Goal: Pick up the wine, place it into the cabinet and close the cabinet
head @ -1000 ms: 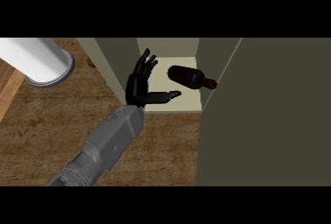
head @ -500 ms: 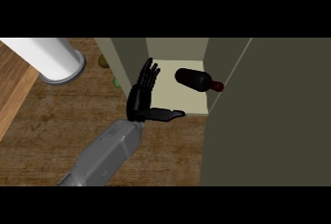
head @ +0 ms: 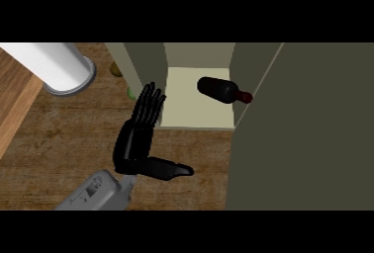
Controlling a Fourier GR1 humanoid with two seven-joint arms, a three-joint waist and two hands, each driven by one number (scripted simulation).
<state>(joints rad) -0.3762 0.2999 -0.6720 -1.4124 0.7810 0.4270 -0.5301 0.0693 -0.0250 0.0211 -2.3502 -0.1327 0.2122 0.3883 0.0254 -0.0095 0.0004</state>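
Since the earlier frames, hand (head: 139, 143) has drawn back from the cabinet (head: 197, 104) opening, toward the lower edge of the view; bottle (head: 219, 89) unchanged on the shelf. Which arm this is cannot be told from the view alone. Fingers straight and together, pointing up toward the cabinet's left wall; thumb stuck out to the right. It holds nothing. Fingertips lie over the left wall's front edge, well apart from the bottle.

Bottle: dark, almost black glass, rounded body, short dark-red neck pointing lower right. Lies on its side on the pale cream shelf, neck end close to the right wall.

Cabinet door (head: 306, 128): flat, dull olive-grey, stands open and fills the right side of the view. Counter (head: 66, 133): brown wood grain, bare between hand and shelf front. White cylinder (head: 55, 64) with a grey rim, upper left, apart from the hand.
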